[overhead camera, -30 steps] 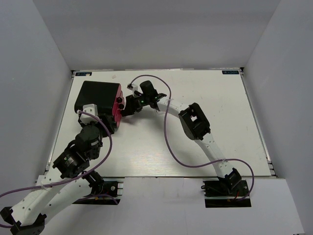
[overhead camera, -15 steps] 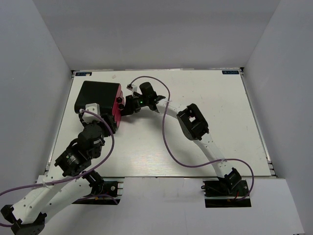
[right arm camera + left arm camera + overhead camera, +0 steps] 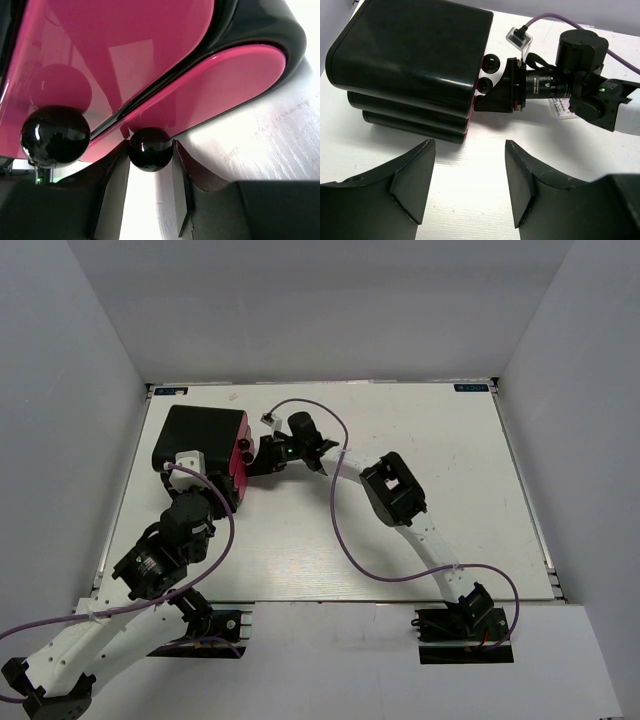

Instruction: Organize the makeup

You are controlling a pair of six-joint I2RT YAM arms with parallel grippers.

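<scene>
A small clear case that looks like makeup lies on the table, partly under my right arm. The big black case (image 3: 200,435) with pink drawer fronts (image 3: 210,85) stands at the table's far left. Its drawers look closed. My right gripper (image 3: 150,160) is at the pink front, its fingers (image 3: 116,185) closed on either side of the lower round black knob (image 3: 150,149). A second knob (image 3: 55,135) sits beside it. The right gripper also shows in the top view (image 3: 255,460) and in the left wrist view (image 3: 495,95). My left gripper (image 3: 470,185) is open and empty, just in front of the case (image 3: 410,60).
A purple cable (image 3: 340,500) loops from the right arm over the middle of the table. The table is walled on the left, back and right. The left arm's wrist (image 3: 185,515) sits close to the case's near side.
The right arm has shifted slightly left, toward the case front. The left arm has barely moved.
</scene>
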